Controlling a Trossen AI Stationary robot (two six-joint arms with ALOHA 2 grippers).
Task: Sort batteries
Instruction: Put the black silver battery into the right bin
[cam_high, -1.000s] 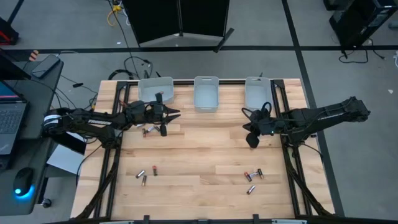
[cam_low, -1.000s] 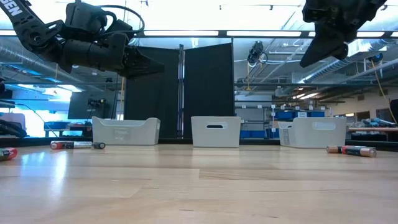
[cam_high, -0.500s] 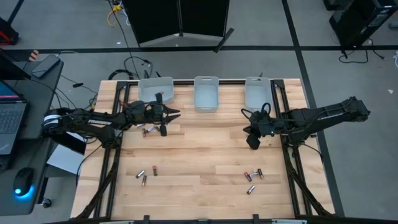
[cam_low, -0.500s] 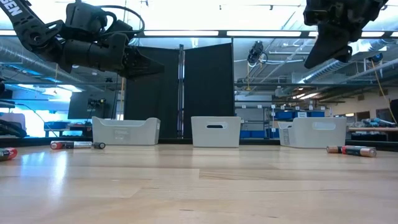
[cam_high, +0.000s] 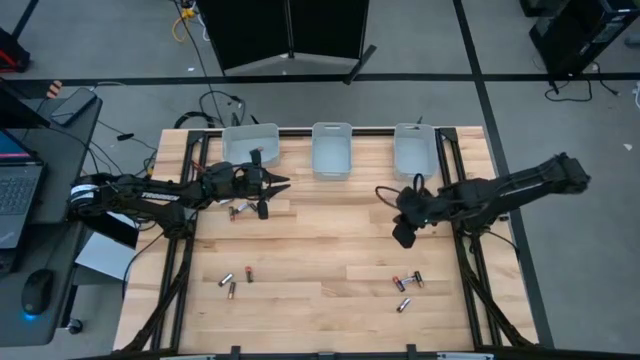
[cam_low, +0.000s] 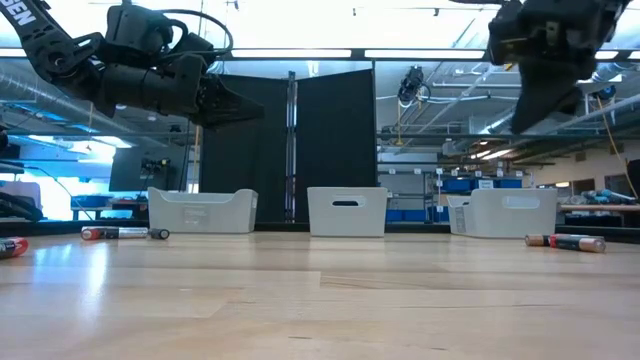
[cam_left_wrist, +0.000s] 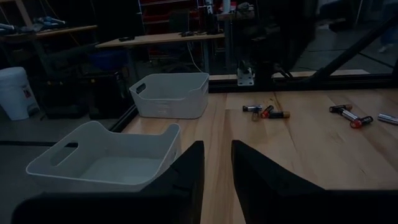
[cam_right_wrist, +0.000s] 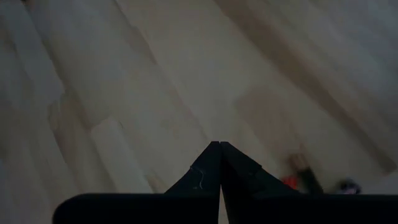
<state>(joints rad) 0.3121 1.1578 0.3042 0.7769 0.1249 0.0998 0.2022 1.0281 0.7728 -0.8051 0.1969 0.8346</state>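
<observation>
Wooden table (cam_high: 320, 250) | right tool (cam_high: 402, 234) tips together, above batteries (cam_high: 407, 281) | left tool (cam_high: 268, 196) slightly apart

Pale wood, translucent plastic, dark matt arms.

The light planked wooden table top (cam_high: 320, 250) is seen smooth, with a soft sheen in the low view. The three whitish translucent plastic bins (cam_high: 332, 150) at twelve o'clock are finished matt. The small cylindrical batteries (cam_high: 407, 282), black with copper-red ends, look glossy. The dark left gripper (cam_high: 283, 184) and dark right gripper (cam_high: 402, 232) appear matt.
</observation>
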